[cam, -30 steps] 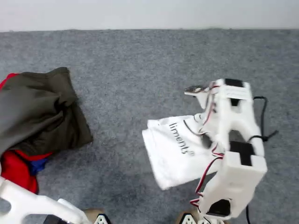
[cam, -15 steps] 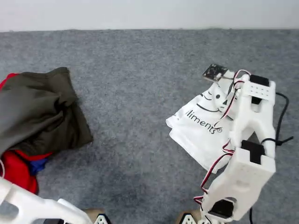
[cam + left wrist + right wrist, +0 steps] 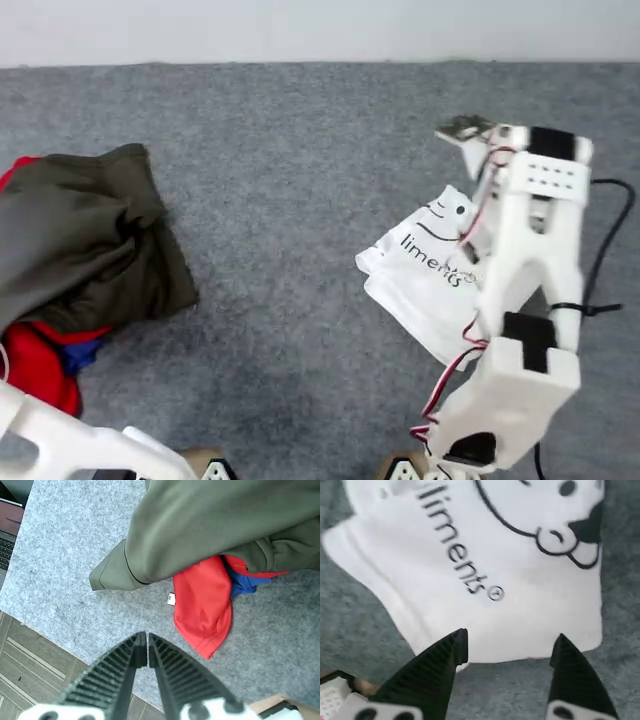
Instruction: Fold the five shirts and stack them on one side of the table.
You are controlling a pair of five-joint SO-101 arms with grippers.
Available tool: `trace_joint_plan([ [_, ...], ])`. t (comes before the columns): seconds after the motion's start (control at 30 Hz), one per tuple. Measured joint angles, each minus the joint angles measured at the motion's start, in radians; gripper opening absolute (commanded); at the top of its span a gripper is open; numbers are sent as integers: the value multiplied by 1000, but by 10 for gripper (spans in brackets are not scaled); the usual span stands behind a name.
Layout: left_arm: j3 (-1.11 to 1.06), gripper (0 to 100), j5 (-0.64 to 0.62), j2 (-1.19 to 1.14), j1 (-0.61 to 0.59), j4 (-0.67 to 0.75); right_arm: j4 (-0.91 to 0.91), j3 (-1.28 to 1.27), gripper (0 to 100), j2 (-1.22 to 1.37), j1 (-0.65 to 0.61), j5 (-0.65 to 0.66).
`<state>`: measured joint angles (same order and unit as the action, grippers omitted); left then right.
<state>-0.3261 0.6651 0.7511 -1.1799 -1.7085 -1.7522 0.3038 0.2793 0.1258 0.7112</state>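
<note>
Currently on your table: one white shirt at the right, a heap of shirts at the left.
High view: white shirt (image 3: pixel 425 275), folded small with its print up, lies on the grey mat (image 3: pixel 290 140), partly under your right arm (image 3: pixel 525 250). Well apart at the left edge, olive shirt (image 3: pixel 80 240) is draped over red shirt (image 3: pixel 35 365) and a blue garment (image 3: pixel 82 352), with the left arm (image 3: pixel 70 440) at the front corner. Left wrist view: left gripper (image 3: pixel 148 647), jaws pressed together on nothing, hangs above the mat's edge near the red shirt. Right wrist view: right gripper (image 3: pixel 512 645), jaws spread and holding nothing, sits over one edge of the white shirt.
</note>
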Motion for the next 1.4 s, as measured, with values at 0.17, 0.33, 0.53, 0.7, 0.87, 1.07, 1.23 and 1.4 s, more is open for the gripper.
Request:
trace_joint_plan([
  [0.17,-38,14,0,0,0,0,-2,-103,294,-87,-149,-71],
  [0.33,-43,14,0,0,0,0,-2,-261,295,-196,-339,-184],
  [0.53,-46,14,0,0,0,0,51,-353,292,-233,-457,-262],
  [0.7,-46,14,0,0,0,0,187,-446,288,-233,-500,-273],
  [0.87,-46,14,0,0,0,0,339,-565,155,-233,-499,-275],
  [1.07,-46,14,0,0,0,0,466,-617,50,-233,-499,-252],
  [1.23,-46,14,0,0,0,0,497,-620,9,-233,-500,-195],
  [1.4,-46,14,0,0,0,0,497,-618,9,-233,-457,-166],
])
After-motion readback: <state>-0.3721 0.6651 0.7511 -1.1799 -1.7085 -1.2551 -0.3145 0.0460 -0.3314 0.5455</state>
